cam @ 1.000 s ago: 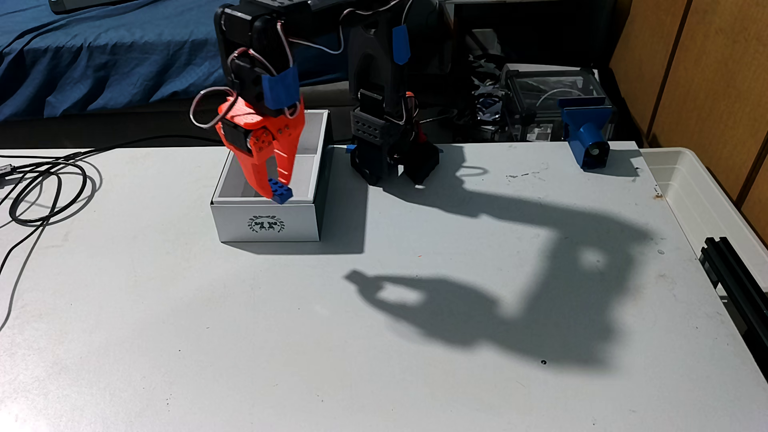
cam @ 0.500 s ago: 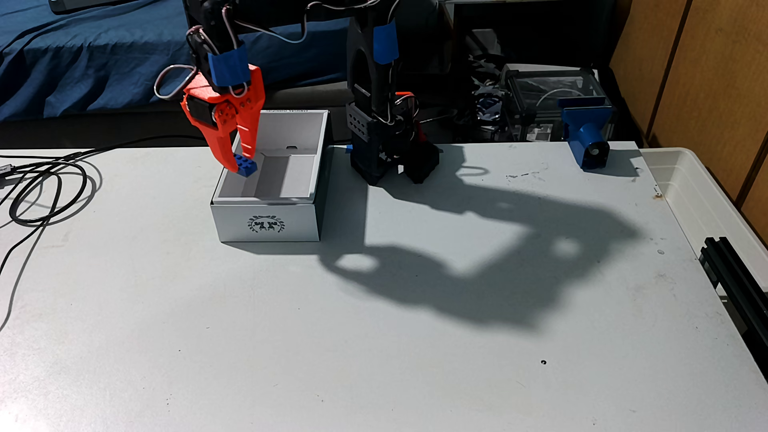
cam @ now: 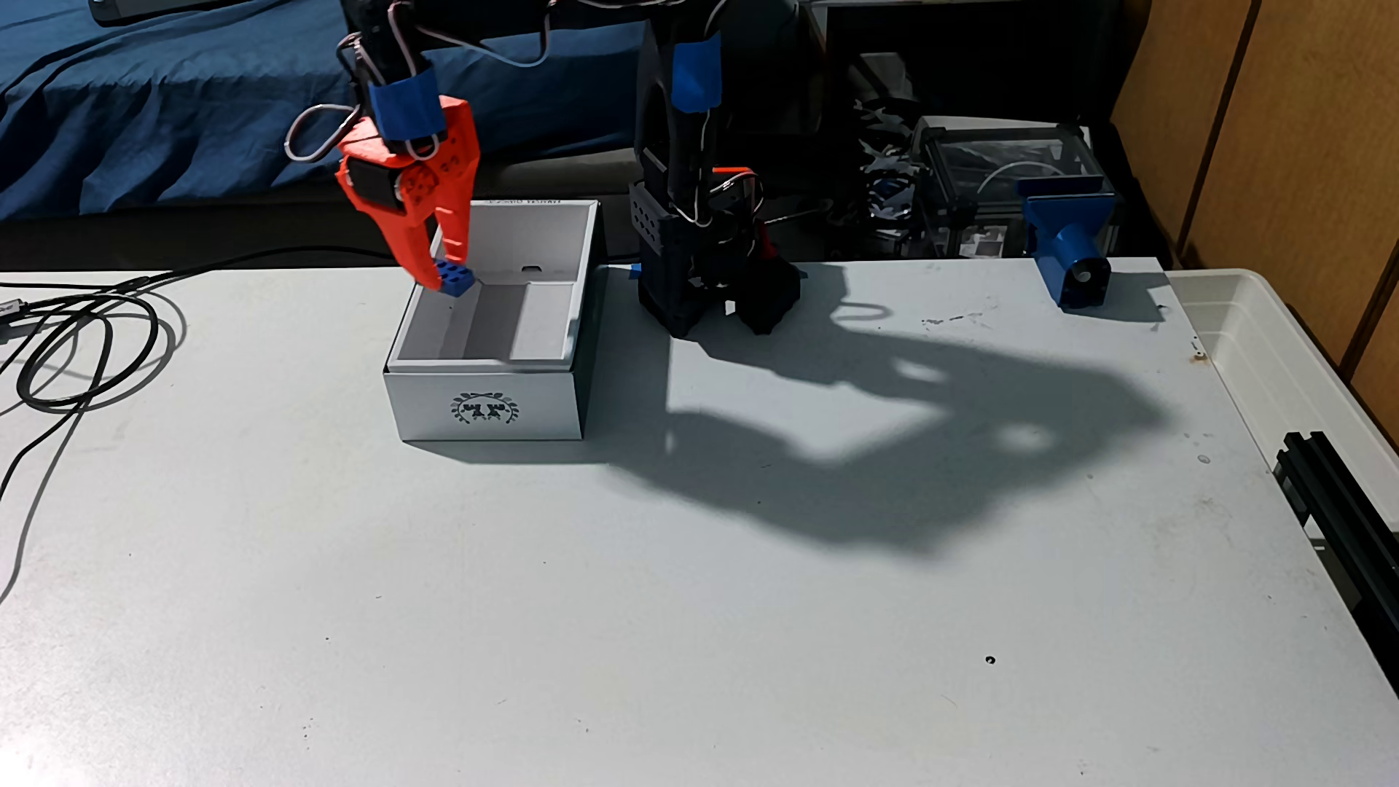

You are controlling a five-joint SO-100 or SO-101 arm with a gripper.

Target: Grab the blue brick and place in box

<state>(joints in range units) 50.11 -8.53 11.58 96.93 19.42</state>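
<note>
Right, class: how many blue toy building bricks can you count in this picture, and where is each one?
1. The blue brick is pinched in the orange gripper, held over the left side of the open white box. The box's near wall hides part of its floor, so another could lie unseen.

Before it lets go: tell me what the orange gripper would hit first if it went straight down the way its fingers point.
The gripper, shut on the blue brick, points down over the box near its left side. Most likely the brick meets the box floor first, though the left wall is close and depth is unclear.
</note>
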